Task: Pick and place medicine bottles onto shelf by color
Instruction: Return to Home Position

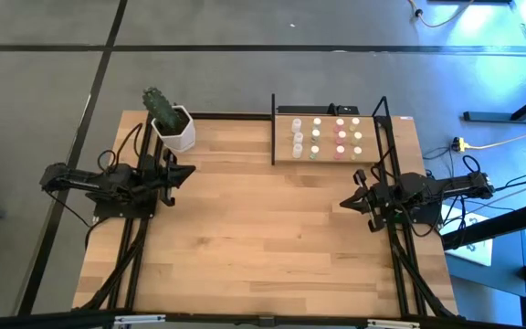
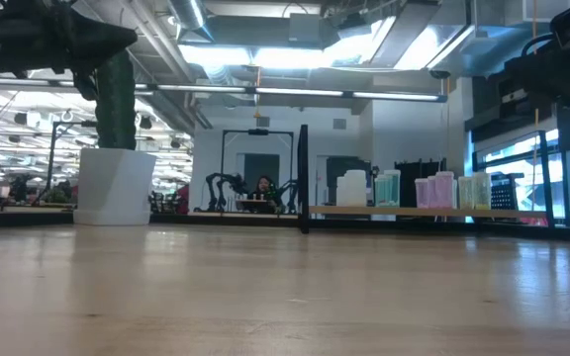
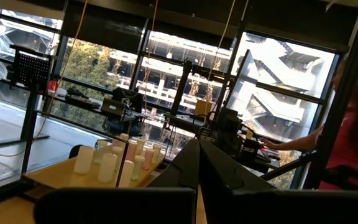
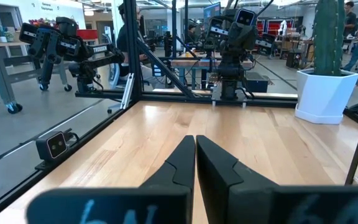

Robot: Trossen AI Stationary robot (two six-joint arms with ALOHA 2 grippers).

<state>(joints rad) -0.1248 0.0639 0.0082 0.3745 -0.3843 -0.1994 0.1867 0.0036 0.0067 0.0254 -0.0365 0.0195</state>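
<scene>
While bottles (image 1: pixel 316 137) line shelf (image 1: pixel 282 152) at far edge, left jaws, right jaws pressed together, well apart at tabletop (image 1: pixel 263 238) sides.

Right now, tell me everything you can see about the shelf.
The shelf is a light-wood rectangular board, level, framed by thin black metal uprights, at the tabletop's back edge on the right arm's side. The medicine bottles stand upright on it in columns by bottle colour: white, green, pink, yellowish. Nothing else touches it: the right gripper hangs shut in front of it, the left gripper shut across the table.
</scene>
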